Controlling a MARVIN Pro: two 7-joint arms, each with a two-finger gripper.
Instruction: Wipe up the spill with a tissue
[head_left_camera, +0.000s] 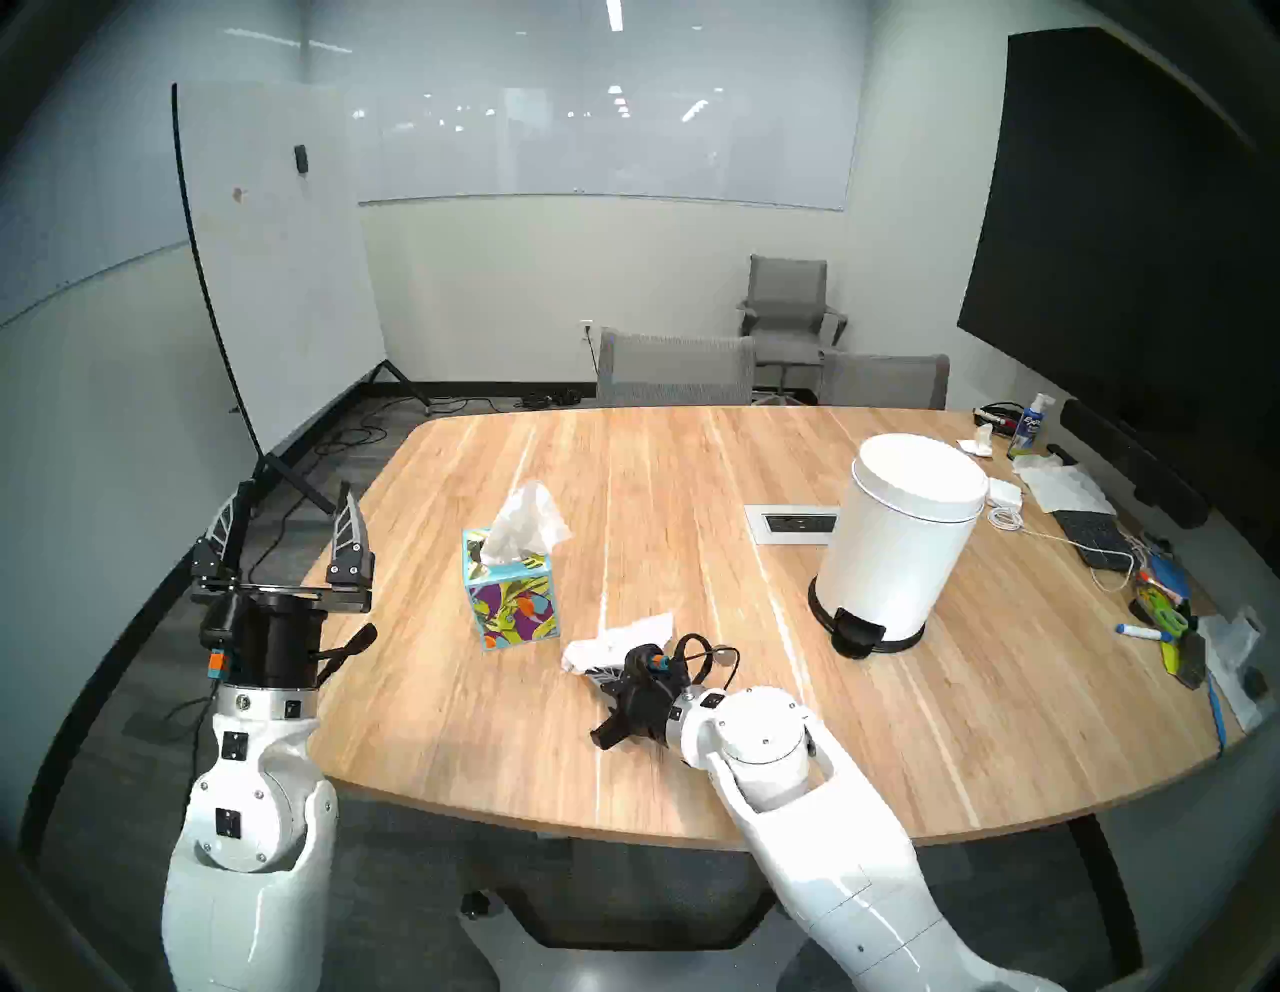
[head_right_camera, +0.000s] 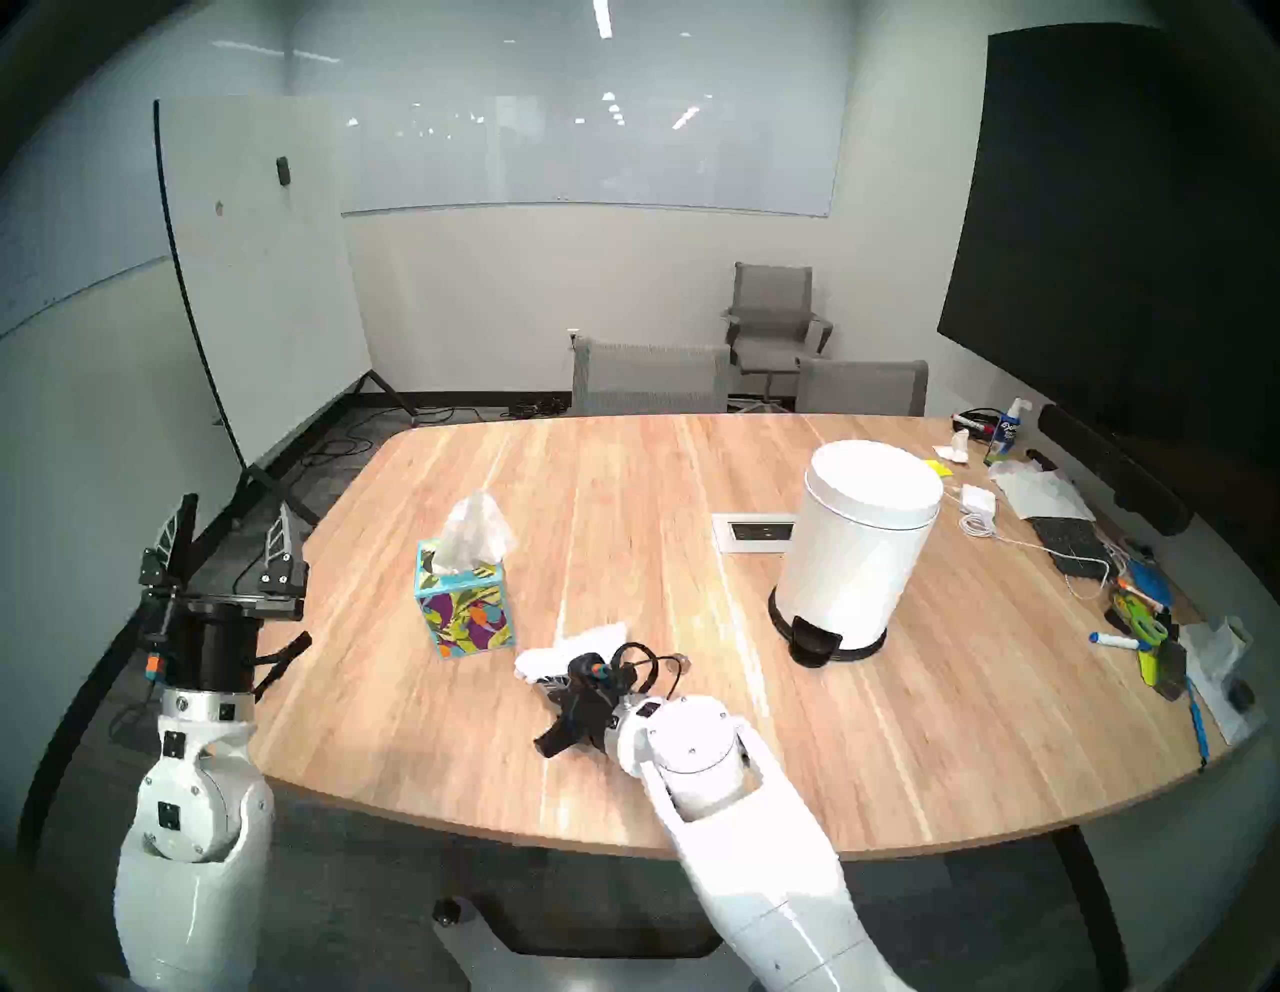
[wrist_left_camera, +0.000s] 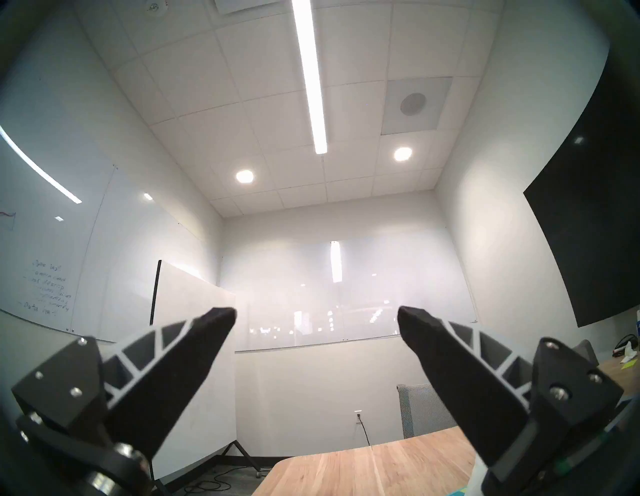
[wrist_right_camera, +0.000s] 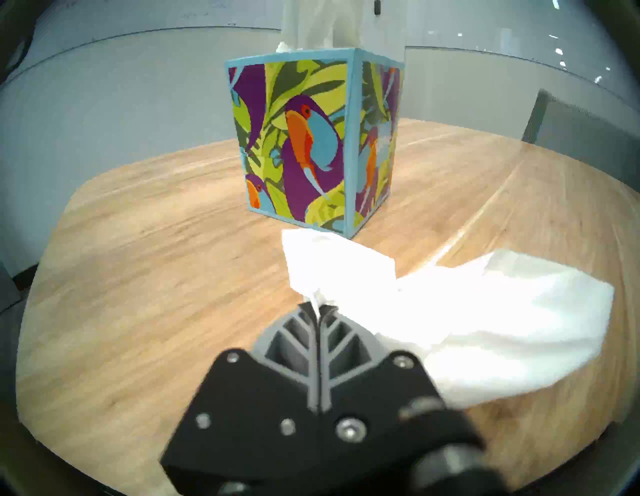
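On the wooden table (head_left_camera: 692, 485), beside the toucan-printed tissue box (wrist_right_camera: 311, 138), the right gripper (wrist_right_camera: 317, 308) has its jaws fully closed on a crumpled white tissue (wrist_right_camera: 485, 329) lying against the wood. No spill shows, so wiping seems underway or nearly finished. Off the table's edge, the left gripper (wrist_left_camera: 317, 315) is raised, spread wide and empty.

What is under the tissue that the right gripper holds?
The tissue, pinched in the shut right gripper, lies on the wooden table beside the tissue box. Bare wood shows around it; any spill beneath is covered.
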